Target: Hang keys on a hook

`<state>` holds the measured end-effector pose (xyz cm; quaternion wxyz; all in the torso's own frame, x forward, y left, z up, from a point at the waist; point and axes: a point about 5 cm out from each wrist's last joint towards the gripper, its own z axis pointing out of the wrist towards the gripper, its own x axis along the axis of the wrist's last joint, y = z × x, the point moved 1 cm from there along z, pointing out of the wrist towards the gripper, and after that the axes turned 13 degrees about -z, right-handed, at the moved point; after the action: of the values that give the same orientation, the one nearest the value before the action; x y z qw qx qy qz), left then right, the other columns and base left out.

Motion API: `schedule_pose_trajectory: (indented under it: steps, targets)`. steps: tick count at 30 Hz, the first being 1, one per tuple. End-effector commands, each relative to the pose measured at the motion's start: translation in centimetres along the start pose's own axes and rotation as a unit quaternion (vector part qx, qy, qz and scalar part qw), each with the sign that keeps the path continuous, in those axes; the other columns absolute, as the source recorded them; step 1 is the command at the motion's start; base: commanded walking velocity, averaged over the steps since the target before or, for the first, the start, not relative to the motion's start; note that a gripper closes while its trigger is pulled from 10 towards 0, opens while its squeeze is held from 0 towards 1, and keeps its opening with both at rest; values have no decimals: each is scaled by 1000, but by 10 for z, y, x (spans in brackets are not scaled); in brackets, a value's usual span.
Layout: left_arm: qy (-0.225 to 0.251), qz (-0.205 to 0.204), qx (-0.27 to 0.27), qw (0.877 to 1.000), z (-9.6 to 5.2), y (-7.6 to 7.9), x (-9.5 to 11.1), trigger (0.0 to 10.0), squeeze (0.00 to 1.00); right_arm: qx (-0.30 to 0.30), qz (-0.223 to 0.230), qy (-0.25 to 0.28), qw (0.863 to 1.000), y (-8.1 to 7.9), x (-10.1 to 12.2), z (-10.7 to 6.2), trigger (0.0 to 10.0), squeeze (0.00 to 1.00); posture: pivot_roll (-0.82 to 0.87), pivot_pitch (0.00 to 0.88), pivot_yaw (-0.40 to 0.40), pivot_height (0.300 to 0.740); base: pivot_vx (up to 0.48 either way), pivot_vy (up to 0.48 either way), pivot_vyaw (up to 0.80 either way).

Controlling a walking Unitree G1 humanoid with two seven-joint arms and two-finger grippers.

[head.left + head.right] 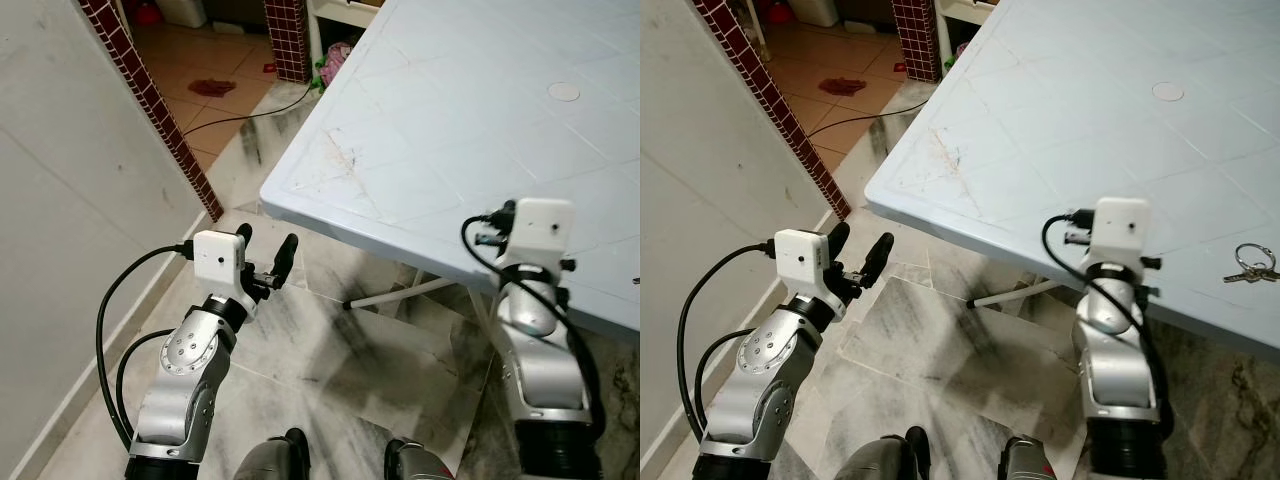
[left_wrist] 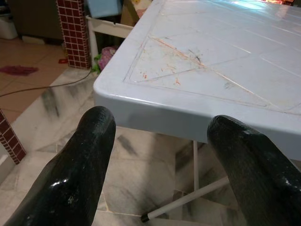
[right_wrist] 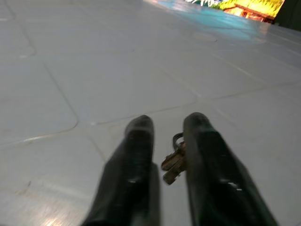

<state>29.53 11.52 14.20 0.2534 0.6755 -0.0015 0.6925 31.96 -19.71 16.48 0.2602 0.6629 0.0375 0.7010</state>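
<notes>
Both our arms reach toward the pale table (image 1: 440,120).
Our right gripper (image 3: 167,141) hovers with narrowly parted fingers beside the keys (image 1: 1250,265) near the table's edge; our left gripper (image 1: 265,255) gapes wide, empty.

Pale blue plastic table (image 1: 1120,150), moulded square grid on top, reddish scuff marks near its corner (round cap in the middle). Keys (image 1: 1250,266) on a ring lie flat near the front edge. Marble-pattern tile floor (image 1: 940,360) underneath.

Keys (image 1: 1250,265) on silver ring; lying flat nr table's (image 1: 1120,150) front edge.
</notes>
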Motion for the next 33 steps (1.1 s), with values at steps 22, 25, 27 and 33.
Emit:
schedule_pose_trajectory:
  steps: [22,25,27,33]
  targets:
    - [-4,8,6,1000,-1,-4,-2,10000,0,-24,55,-82,995,19,-29,15,10000,1000,29,214,128,740,0,0,0]
    - [-5,8,5,1000,-1,-3,-3,10000,0,-25,82,-87,993,19,-28,21,10000,1000,28,216,128,740,0,0,0]
    - [-6,8,4,1000,-1,-2,-3,10000,0,-28,103,-91,990,20,-27,25,10000,1000,28,216,128,740,0,0,0]
    - [-5,7,5,1000,-1,-3,-3,10000,0,-24,117,-85,989,17,-19,33,10000,1000,33,216,126,740,0,0,0]
